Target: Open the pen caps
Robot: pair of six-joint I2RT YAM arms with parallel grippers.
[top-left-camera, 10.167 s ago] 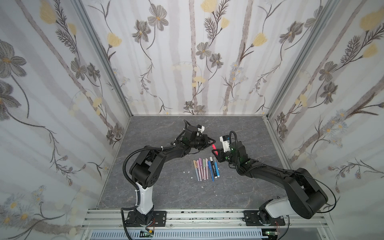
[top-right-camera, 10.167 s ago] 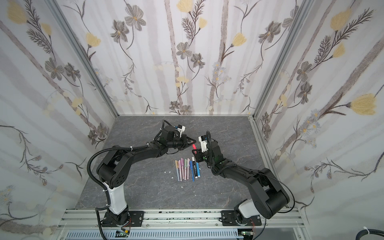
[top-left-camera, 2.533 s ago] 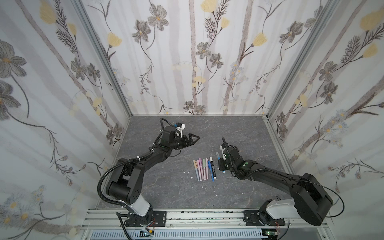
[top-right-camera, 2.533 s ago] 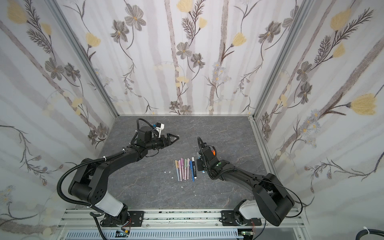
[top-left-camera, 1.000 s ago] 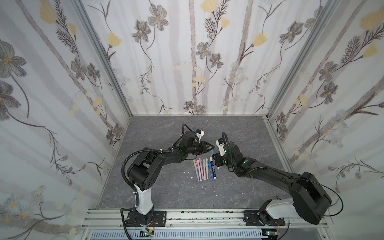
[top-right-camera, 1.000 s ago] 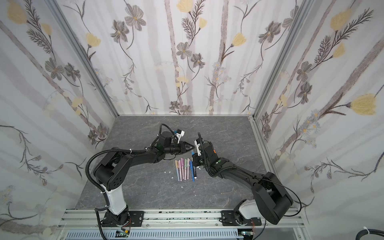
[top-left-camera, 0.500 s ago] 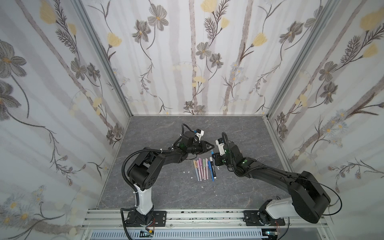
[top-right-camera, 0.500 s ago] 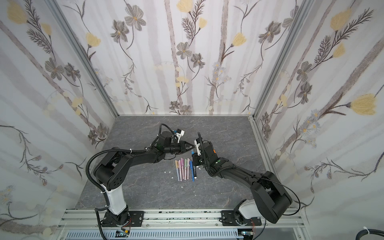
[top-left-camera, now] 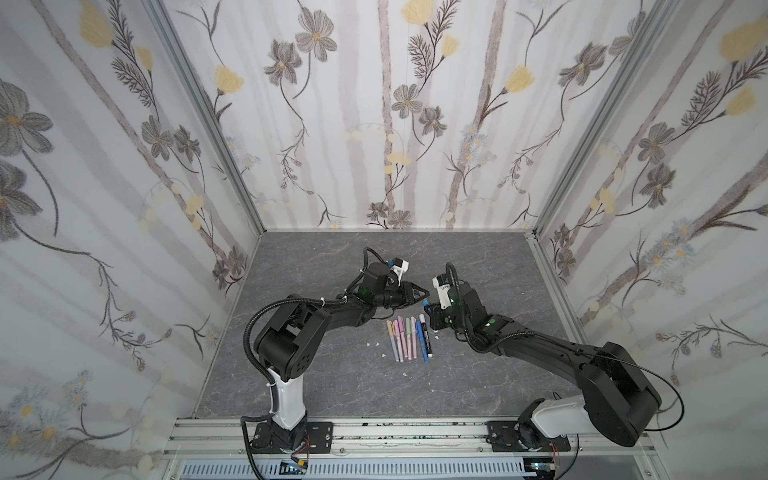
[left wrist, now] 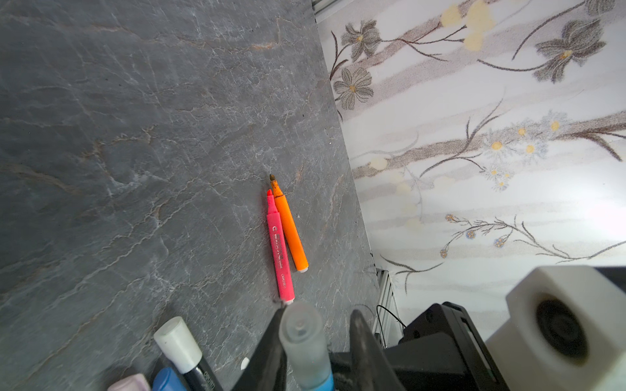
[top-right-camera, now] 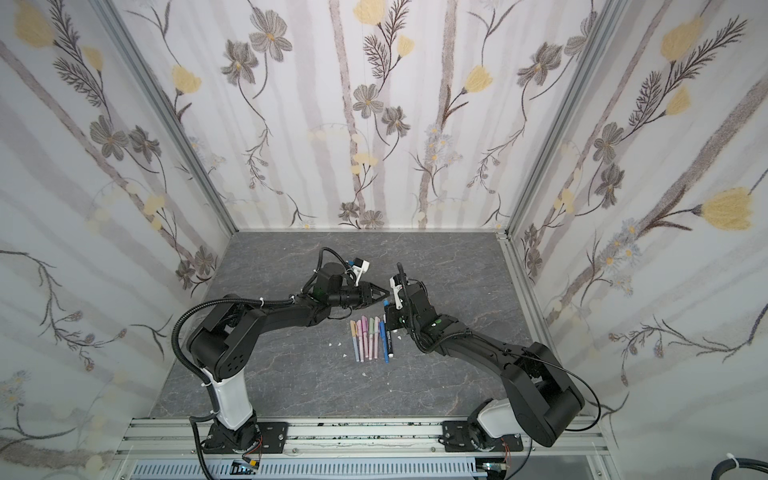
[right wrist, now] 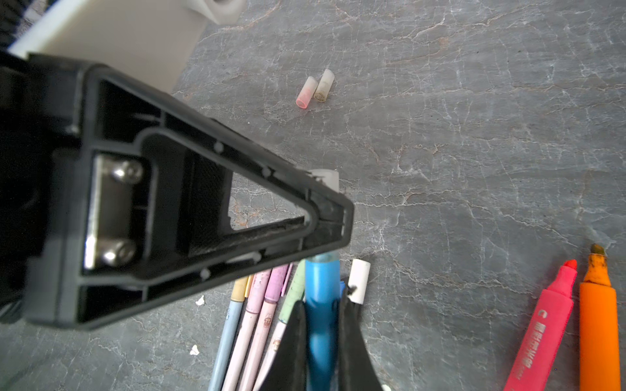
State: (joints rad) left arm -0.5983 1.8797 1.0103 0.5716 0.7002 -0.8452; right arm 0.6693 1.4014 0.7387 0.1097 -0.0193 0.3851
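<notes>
Blue pen [right wrist: 321, 277] is clamped tight in the right gripper [right wrist: 321, 301], up by the end of the row of pastel pens [top-left-camera: 401, 336] on the grey table [top-left-camera: 332, 374]. Its frosted cap [left wrist: 301, 338] sits between the left gripper [left wrist: 318, 315] jaws: one side touching, a sliver of gap on the other, so not pinched yet. Pink highlighter [left wrist: 279, 250] and orange marker [left wrist: 289, 226] lie uncapped nearby.

The left gripper [top-left-camera: 427, 290] is back from the left and now meets the right gripper [top-left-camera: 429, 309]. Its jaws squeeze in closer around the cloudy cap [left wrist: 301, 335] of the blue pen [right wrist: 321, 287].
</notes>
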